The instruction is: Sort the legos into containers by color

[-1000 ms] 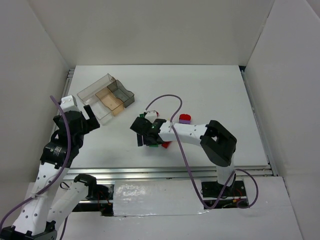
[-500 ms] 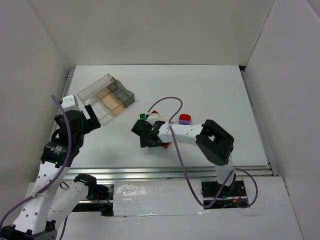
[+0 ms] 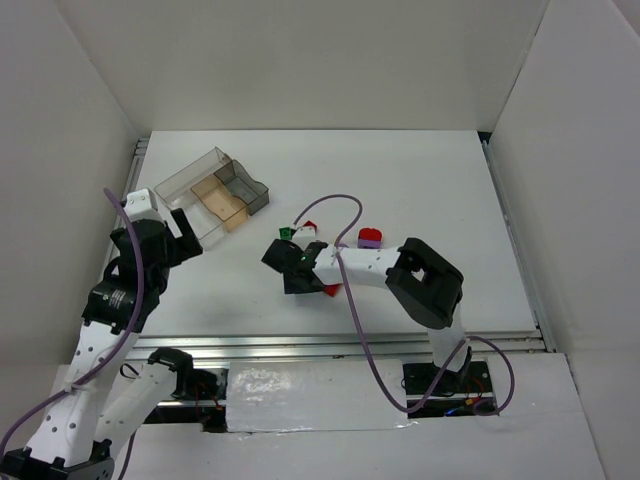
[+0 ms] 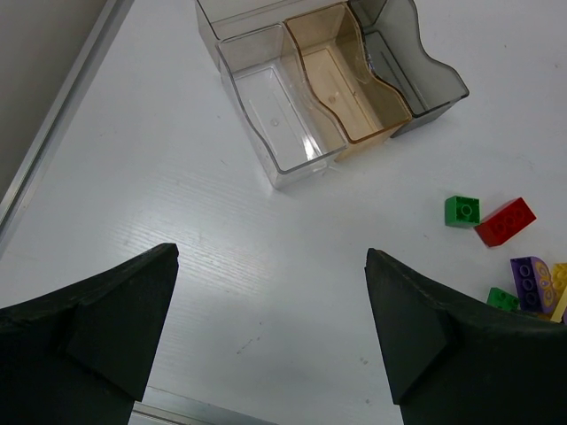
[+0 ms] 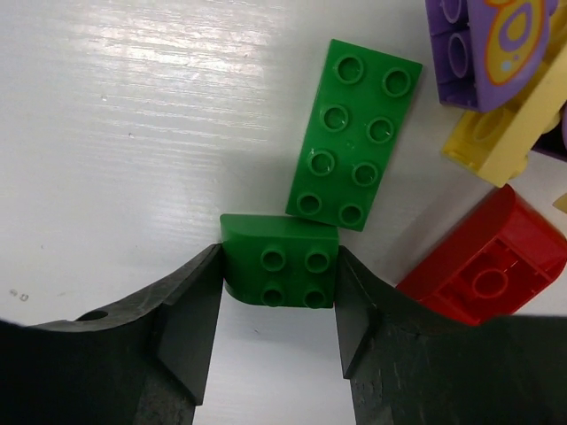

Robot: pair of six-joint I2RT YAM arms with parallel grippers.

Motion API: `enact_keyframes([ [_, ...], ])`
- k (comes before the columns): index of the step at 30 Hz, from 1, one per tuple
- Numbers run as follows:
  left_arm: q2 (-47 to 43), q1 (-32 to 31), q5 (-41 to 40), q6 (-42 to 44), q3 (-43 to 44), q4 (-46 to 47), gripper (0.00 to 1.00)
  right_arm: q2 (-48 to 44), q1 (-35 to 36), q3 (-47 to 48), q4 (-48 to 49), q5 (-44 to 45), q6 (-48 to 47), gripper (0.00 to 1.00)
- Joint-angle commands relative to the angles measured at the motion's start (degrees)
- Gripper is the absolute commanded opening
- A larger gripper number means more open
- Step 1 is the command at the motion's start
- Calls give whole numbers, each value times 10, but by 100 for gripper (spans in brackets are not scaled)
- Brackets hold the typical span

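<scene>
Right gripper (image 5: 277, 297): closed on a small green four-stud plastic brick (image 5: 279, 273), with one black finger pressed against each of its sides.
Small green brick: it sits squarely between the fingertips. Its far edge touches the near end of a flat green eight-stud plate (image 5: 359, 133). I cannot tell whether it rests on the white table (image 5: 106, 133) or is lifted off it.
Beside the grip: a rounded red brick (image 5: 487, 261) lies just to the right of the right finger. A pale yellow brick (image 5: 505, 133) and a purple printed brick (image 5: 483, 44) lie farther out.
Left gripper (image 4: 270, 301): spread wide open above the table, near the tray.
Clear plastic tray (image 4: 301, 168): it has a clear, a tan (image 4: 332, 84) and a smoky grey compartment (image 4: 403, 71) side by side.
Loose pair: a small green square brick (image 4: 462, 210) lies just beside a red oblong brick (image 4: 504, 220), well apart from the tray.
</scene>
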Motion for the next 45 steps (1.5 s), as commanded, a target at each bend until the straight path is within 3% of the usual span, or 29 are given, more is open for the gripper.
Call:
enact_keyframes([
  [1, -3, 4, -7, 4, 8, 18, 100, 11, -1, 3, 19, -10, -12, 35],
  [4, -6, 4, -13, 0, 9, 15, 99, -16, 4, -13, 73, -60, -69, 25],
  [9, -14, 4, -43, -11, 15, 3, 100, -50, 3, 25, 129, -122, -112, 24],
  [14, -24, 6, -67, -21, 13, -3, 99, 33, -22, 252, 59, -92, -152, 24],
  [19, -20, 8, -68, -22, 14, -3, 100, 209, -95, 543, -3, -119, -160, 24],
  [22, -15, 9, -66, -22, 13, -4, 99, 270, -133, 632, 16, -146, -166, 24],
  [26, -10, 11, -60, -20, 14, 0, 100, 252, -174, 557, 146, -231, -168, 24],
  [31, -7, 13, -55, -17, 15, 2, 100, 307, -188, 638, 143, -279, -175, 28],
  [35, -9, 20, -46, -15, 15, 3, 100, 315, -189, 628, 160, -275, -170, 29],
  [41, -9, 22, -37, -12, 13, 7, 99, 331, -189, 629, 168, -292, -161, 37],
  [43, -9, 22, -35, -12, 14, 7, 100, 336, -189, 634, 169, -293, -159, 51],
  [45, -9, 22, -33, -10, 12, 8, 99, 335, -189, 635, 170, -290, -159, 79],
])
